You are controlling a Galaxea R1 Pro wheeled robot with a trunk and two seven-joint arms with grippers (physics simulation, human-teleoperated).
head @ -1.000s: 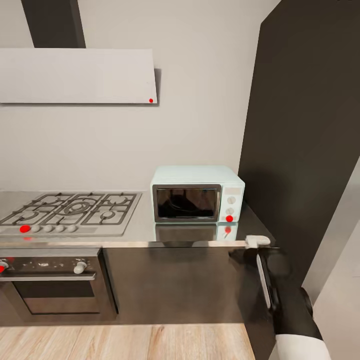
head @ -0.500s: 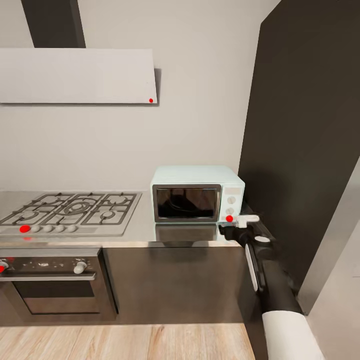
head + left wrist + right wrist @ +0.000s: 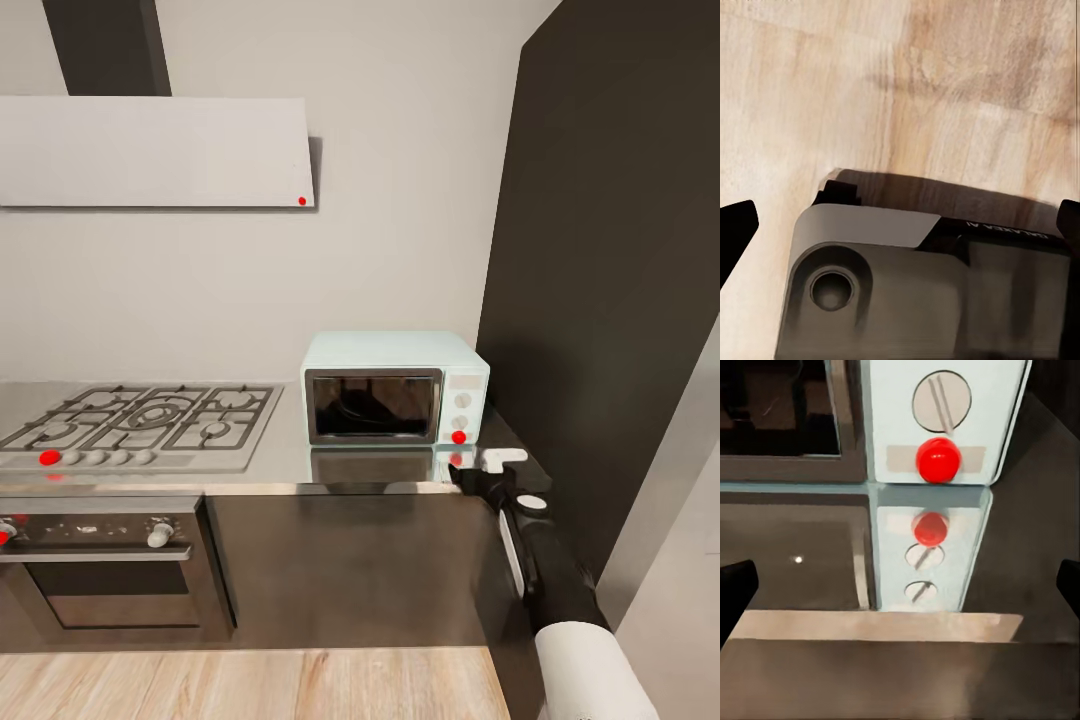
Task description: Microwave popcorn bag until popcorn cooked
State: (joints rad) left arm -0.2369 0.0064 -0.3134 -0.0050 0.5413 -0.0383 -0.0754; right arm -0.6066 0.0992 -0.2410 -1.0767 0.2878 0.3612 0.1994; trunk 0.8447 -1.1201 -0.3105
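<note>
The mint-blue microwave [image 3: 395, 388] stands on the grey countertop [image 3: 270, 465] with its dark glass door shut. My right gripper [image 3: 474, 468] hovers over the counter's front edge, just below the microwave's red button [image 3: 459, 437]. In the right wrist view that button [image 3: 937, 459] and a knob [image 3: 938, 402] sit straight ahead, mirrored in the glossy slab, and the right gripper [image 3: 900, 585] is open with nothing between its fingers. My left gripper [image 3: 900, 225] is open too, hanging over the wooden floor [image 3: 945, 90]. The popcorn bag is out of view.
A gas hob [image 3: 140, 420] lies in the counter left of the microwave, with a built-in oven [image 3: 100, 560] under it. A tall dark cabinet [image 3: 610, 300] walls the right side. A white hood [image 3: 150, 150] hangs above the hob.
My right arm rose from below the counter's edge toward the microwave's control panel, then sank back a little. The camera has not moved.
</note>
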